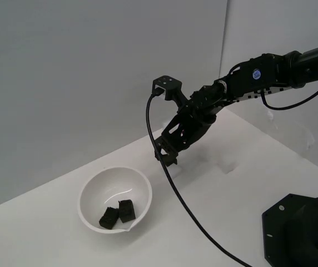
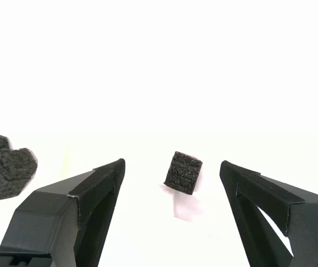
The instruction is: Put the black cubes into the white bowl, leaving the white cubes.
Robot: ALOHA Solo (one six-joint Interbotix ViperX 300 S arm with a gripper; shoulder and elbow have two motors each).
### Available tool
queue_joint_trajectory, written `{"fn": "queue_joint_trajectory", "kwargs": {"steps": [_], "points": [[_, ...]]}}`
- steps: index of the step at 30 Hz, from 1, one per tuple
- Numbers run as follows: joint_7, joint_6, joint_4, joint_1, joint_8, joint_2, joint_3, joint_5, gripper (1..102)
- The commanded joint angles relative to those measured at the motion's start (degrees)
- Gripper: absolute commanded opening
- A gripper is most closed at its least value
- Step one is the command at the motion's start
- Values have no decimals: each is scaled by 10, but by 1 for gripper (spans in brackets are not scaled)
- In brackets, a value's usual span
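Note:
The white bowl (image 1: 115,199) stands on the white surface at the exterior view's left and holds two black cubes (image 1: 118,213). The same two cubes show dark in the wrist view (image 2: 6,166). My gripper (image 1: 167,152) hangs above the surface, to the exterior view's right of the bowl. In the wrist view the gripper (image 2: 173,165) is open, and a third black cube (image 2: 183,172) lies on the surface between its fingers, untouched. That cube is hidden behind the gripper in the exterior view. A faint white cube (image 1: 227,164) sits further to the exterior view's right.
A black cable (image 1: 177,196) hangs from the wrist across the surface, passing just right of the bowl. A black base plate (image 1: 301,231) sits at the exterior view's lower right. Grey walls stand behind the surface.

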Motion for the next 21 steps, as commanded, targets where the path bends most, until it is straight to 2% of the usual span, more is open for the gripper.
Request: {"fn": "queue_joint_trajectory", "kwargs": {"steps": [1,12,16,21], "points": [[-3,-8,2,-3,2,2,5,-1,96],[-25,-8,1,-2,3,-38,-36,-2,96],[-28,-7,1,-2,18,-60,-57,-2,96],[-33,-7,0,-2,21,-76,-73,-3,96]]}}
